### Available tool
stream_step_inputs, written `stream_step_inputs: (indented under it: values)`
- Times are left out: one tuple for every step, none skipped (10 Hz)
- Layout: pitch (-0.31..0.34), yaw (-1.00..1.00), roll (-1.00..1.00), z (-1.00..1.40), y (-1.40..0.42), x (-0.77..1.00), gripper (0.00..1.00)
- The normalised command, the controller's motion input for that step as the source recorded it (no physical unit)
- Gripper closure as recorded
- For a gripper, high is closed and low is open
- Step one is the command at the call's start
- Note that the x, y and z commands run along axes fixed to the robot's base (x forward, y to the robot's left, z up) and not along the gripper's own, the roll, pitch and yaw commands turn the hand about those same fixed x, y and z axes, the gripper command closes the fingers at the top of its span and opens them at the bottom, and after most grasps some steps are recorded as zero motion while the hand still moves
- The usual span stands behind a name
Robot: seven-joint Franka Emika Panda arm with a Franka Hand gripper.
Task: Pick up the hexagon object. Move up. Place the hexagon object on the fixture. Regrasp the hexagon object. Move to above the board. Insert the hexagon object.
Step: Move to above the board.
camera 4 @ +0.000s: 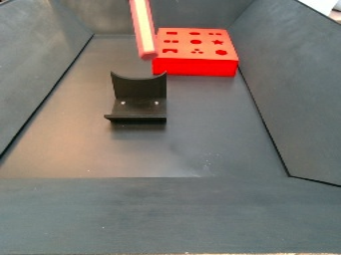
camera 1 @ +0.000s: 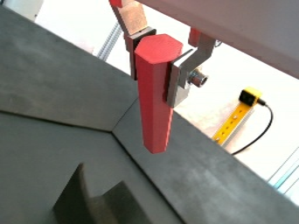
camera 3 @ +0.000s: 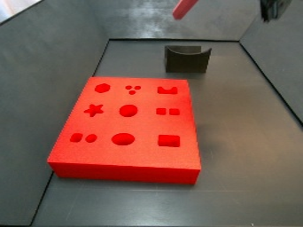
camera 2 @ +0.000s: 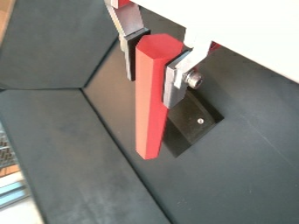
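The red board (camera 3: 128, 129) lies on the dark floor (camera 3: 249, 177). Beyond it stands the fixture (camera 3: 186, 58). The bar's (camera 3: 185, 8) tip shows at the far edge; the claw is out of view.

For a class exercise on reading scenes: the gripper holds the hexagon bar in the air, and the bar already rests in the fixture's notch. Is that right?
Not quite. The gripper does hold the bar in the air, but the bar is not in the notch: a side view shows the fixture empty, with the bar hanging above the floor.

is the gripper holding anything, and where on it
Yes: the gripper holds the hexagon object near its upper end, fingers clamping opposite sides, bar hanging down.
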Motion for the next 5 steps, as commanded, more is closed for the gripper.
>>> stream_step_inputs:
  values:
    - [-0.005,-0.01,-0.03,0.76,-0.02,-0.01,1.00]
    - [0.021,-0.02,-0.04,0.53,-0.02,-0.01,1.00]
    - [0.043,-0.02,-0.04,0.36,-0.01,-0.01,1.00]
    - [0.055,-0.01,-0.05,0.24,-0.01,-0.01,1.00]
    - [-0.120,-0.22,-1.00,0.36,-1.00,-0.69,1.00]
